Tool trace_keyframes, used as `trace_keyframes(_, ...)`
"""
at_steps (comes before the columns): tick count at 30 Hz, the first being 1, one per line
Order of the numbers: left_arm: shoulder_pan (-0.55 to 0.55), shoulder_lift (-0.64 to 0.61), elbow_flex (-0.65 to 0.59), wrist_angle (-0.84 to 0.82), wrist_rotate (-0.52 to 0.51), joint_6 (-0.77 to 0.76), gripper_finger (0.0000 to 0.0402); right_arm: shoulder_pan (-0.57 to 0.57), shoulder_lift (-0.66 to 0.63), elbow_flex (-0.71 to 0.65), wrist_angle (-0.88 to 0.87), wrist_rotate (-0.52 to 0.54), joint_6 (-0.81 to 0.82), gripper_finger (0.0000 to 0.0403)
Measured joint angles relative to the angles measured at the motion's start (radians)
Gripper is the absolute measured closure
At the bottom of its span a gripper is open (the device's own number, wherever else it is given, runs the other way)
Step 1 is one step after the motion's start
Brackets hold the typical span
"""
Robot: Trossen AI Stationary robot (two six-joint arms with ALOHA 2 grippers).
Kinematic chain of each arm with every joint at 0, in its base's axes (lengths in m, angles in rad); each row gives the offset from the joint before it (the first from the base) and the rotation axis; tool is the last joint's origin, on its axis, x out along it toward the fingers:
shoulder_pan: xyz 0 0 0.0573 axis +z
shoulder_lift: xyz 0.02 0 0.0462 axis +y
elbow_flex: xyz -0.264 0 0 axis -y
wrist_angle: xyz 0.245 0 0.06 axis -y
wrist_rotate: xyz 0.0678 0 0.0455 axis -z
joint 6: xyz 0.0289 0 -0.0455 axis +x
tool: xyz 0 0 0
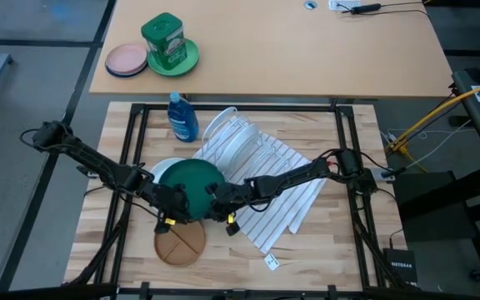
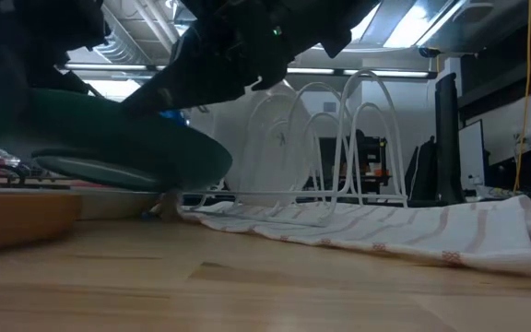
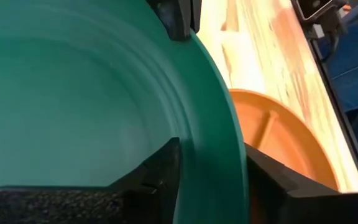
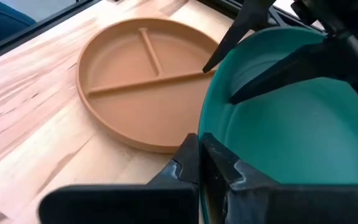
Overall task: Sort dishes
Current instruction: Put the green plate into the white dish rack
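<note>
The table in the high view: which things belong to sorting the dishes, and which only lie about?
For the job:
- round dark green plate, gripped by left hand and right hand
- round tan-brown divided plate
- white plate under the green one
- white wire dish rack

Lying about:
- blue bottle
- small pink plate
- green canister

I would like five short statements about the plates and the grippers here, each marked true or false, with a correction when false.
1. Both grippers hold the dark green plate. True: the left gripper and the right gripper each clamp its rim.
2. The tan divided plate stands in the wire rack. False: it lies flat on the table.
3. The blue bottle lies on the striped towel. False: it is beside the rack, off the towel.
4. The green plate is lifted off the table. True.
5. The green canister stands on the pink plate. False: on the pale green plate.
</note>
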Motion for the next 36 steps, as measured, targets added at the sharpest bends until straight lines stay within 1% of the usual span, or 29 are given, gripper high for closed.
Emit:
trace_keyframes(3, 0.000, 0.000, 0.000, -0.013, -0.003, -0.002, 0.0281, 0.000, 0.000, 0.000, 0.006, 0.000, 0.000, 0.0400)
trace_keyframes(6, 0.000, 0.000, 0.000, -0.014, -0.003, 0.003, 0.0299, 0.000, 0.000, 0.000, 0.011, -0.001, -0.005, 0.0400)
trace_keyframes(10, 0.000, 0.000, 0.000, -0.017, -0.001, 0.005, 0.0340, 0.000, 0.000, 0.000, 0.015, 0.004, -0.007, 0.0399)
trace_keyframes(13, 0.000, -0.001, 0.000, -0.019, -0.004, -0.001, 0.0376, 0.002, 0.000, -0.001, 0.012, 0.040, -0.007, 0.0397)
trace_keyframes(15, 0.000, -0.001, 0.000, -0.019, -0.003, -0.005, 0.0390, 0.003, 0.000, -0.002, 0.013, 0.044, -0.007, 0.0390)
trace_keyframes(18, -0.004, -0.001, 0.000, -0.015, -0.005, -0.011, 0.0391, 0.003, 0.000, -0.002, 0.030, 0.039, -0.009, 0.0362)
trace_keyframes(21, -0.011, 0.000, 0.000, -0.018, -0.008, -0.021, 0.0388, 0.003, -0.002, 0.000, 0.047, 0.040, -0.009, 0.0321)
trace_keyframes(24, -0.017, 0.000, 0.000, -0.016, -0.009, -0.044, 0.0395, 0.003, -0.003, 0.000, 0.064, 0.041, -0.009, 0.0278)
trace_keyframes(27, -0.021, 0.000, 0.000, -0.012, -0.008, -0.082, 0.0397, 0.003, -0.008, 0.002, 0.082, 0.042, -0.009, 0.0243)
trace_keyframes(31, -0.037, 0.000, 0.000, 0.002, -0.004, -0.138, 0.0395, 0.002, -0.009, 0.050, 0.049, 0.058, 0.018, 0.0218)
trace_keyframes(36, -0.063, -0.011, 0.000, 0.057, 0.003, -0.209, 0.0398, 0.002, -0.011, 0.162, -0.080, 0.092, 0.044, 0.0214)
